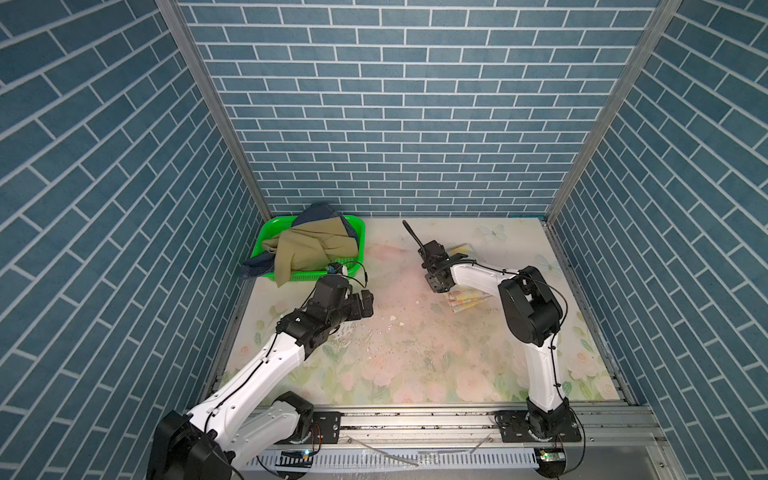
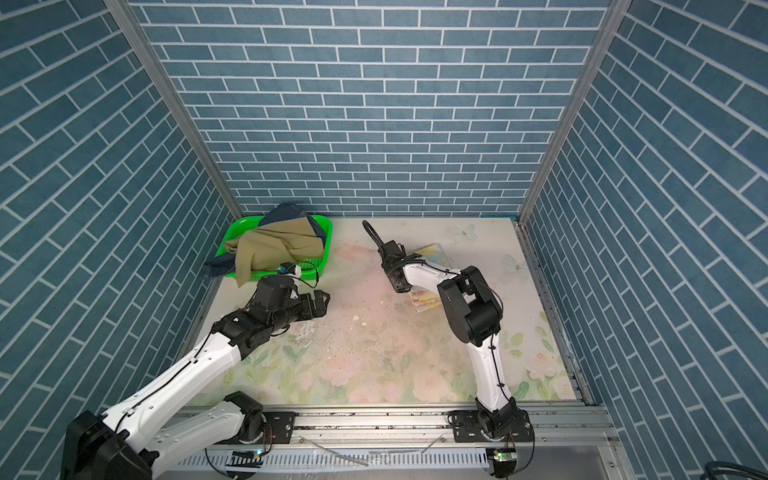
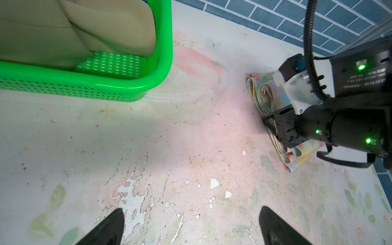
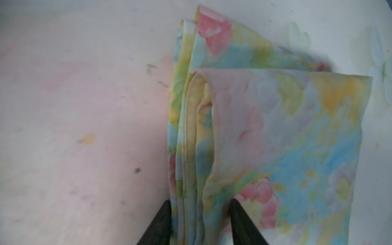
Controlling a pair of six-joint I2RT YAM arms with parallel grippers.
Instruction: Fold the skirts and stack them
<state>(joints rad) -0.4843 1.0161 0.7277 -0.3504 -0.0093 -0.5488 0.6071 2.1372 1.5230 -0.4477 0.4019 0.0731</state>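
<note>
Here, olive-khaki skirt (image 1: 307,249) and denim skirt (image 1: 320,212) sit in the green basket (image 1: 266,232) far left, the left hand (image 3: 192,227) gaping wide beside it, while at right on the bench (image 1: 415,353) the folded floral skirt (image 4: 286,131) runs lengthwise from the right hand (image 4: 200,214), narrowed astride its edge, grip unclear

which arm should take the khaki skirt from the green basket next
Left. The left gripper is open, empty and next to the green basket holding the khaki skirt; the right gripper is across the table, jaws either side of the floral skirt.
</note>
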